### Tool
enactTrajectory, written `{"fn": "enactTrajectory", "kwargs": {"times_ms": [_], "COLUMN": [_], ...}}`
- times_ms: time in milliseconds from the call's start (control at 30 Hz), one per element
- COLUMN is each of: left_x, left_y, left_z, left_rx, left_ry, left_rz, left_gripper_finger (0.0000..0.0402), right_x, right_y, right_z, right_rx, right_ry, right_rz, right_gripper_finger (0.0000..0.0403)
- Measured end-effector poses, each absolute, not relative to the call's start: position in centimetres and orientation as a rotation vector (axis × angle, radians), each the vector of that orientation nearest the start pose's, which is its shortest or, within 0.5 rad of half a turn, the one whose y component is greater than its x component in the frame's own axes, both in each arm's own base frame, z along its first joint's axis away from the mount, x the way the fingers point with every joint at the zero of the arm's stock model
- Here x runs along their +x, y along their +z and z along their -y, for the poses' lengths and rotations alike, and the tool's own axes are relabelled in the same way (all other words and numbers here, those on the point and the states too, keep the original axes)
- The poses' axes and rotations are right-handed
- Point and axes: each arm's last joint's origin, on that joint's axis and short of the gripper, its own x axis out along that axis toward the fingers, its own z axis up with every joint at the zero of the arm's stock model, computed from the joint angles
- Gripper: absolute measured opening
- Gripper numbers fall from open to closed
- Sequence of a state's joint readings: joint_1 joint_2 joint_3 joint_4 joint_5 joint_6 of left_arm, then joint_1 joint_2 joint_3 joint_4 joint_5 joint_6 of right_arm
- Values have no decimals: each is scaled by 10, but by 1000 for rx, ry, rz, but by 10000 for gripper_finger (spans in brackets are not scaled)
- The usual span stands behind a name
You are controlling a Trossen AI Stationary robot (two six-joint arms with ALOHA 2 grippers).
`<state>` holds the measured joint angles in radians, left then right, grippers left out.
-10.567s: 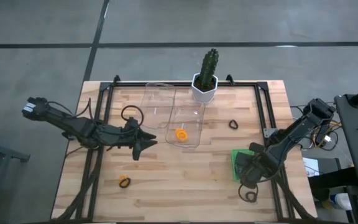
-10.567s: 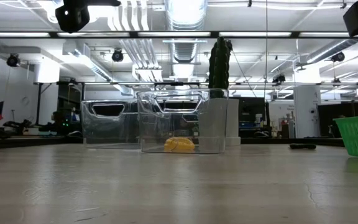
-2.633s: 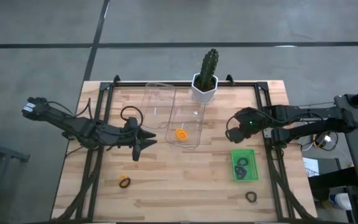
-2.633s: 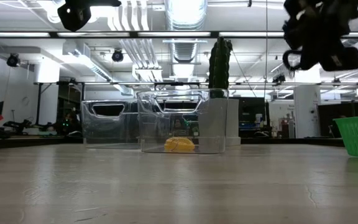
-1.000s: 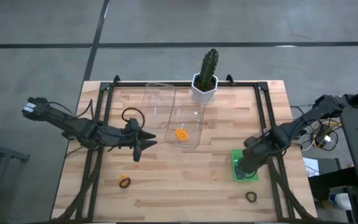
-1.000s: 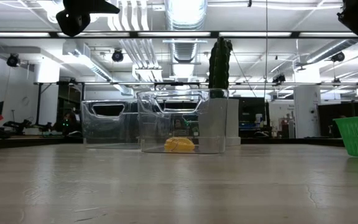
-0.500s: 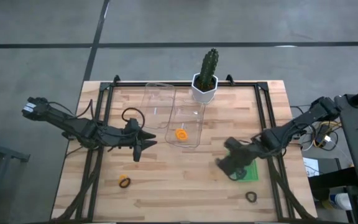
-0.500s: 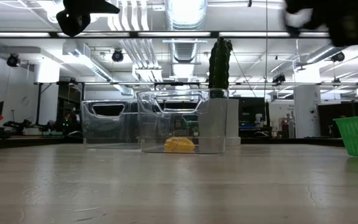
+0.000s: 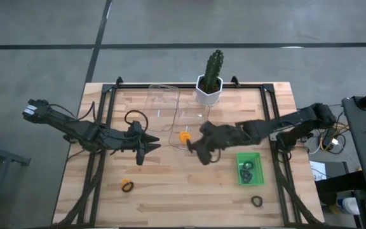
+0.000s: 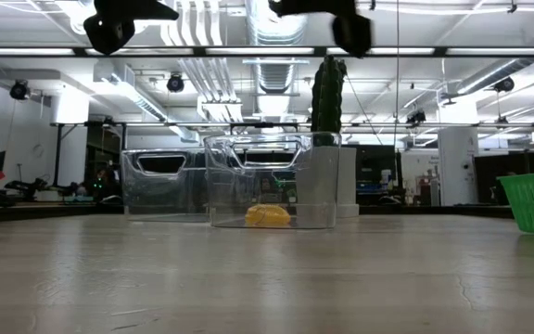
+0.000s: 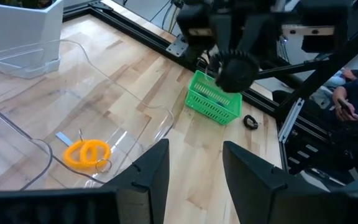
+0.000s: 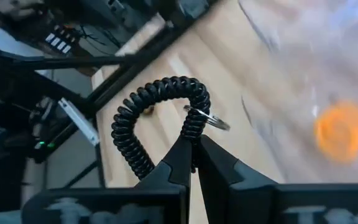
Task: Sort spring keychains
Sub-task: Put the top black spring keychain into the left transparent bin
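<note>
My right gripper [image 9: 199, 148] hangs above the table's middle, just near of the clear container [image 9: 199, 124], shut on a black spring keychain [image 12: 157, 99]. An orange keychain [image 9: 183, 137] lies on that container's floor. Two black keychains [image 9: 247, 172] lie in the green basket [image 9: 239, 160]. Another black one [image 9: 257, 201] lies on the table near the front right. An orange-and-dark one [image 9: 127, 186] lies at the front left. My left gripper [image 9: 146, 150] waits open, left of the containers. My right gripper pinches the black coil between its two fingertips at one end [image 12: 190, 132], right beside the small metal ring [image 12: 207, 119]. The rest of the coil arches free past the fingertips as a loop, clear of the table.
A second clear container [image 9: 162, 107] stands left of the first. A cactus in a white pot [image 9: 210, 83] stands at the far edge. A black frame [image 9: 269, 114] runs along the table's sides.
My right gripper has swung from above the green basket toward the table's left, up to the clear container with the orange keychain. It tipped up and rolled on the way, and stayed shut on the black coil.
</note>
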<state>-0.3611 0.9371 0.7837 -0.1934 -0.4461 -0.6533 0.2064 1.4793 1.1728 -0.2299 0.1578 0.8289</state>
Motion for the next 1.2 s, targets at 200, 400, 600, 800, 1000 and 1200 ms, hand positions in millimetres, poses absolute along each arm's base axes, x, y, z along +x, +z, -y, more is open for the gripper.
{"fn": "enactTrajectory", "kwargs": {"times_ms": [200, 400, 600, 800, 1000, 1200], "left_x": [195, 197, 198, 198, 200, 207], "left_y": [311, 322, 337, 345, 347, 349], "left_z": [60, 61, 61, 58, 55, 56], "left_rx": [-531, -580, -641, -681, -759, -790], "left_ry": [172, 138, 96, 195, 247, 270], "left_rz": [-240, -138, 0, 116, 172, 179], "left_gripper_finger": [142, 142, 142, 142, 142, 142], "right_x": [361, 381, 388, 390, 391, 391], "right_y": [327, 338, 343, 353, 361, 363], "right_z": [-57, -52, -50, -51, -51, -50], "right_rx": [482, 276, 192, 145, 126, 127], "right_ry": [-159, -395, -505, -527, -519, -518], "right_rz": [-452, -447, -419, -387, -373, -369], "right_gripper_finger": [13, 13, 13, 13, 13, 13]}}
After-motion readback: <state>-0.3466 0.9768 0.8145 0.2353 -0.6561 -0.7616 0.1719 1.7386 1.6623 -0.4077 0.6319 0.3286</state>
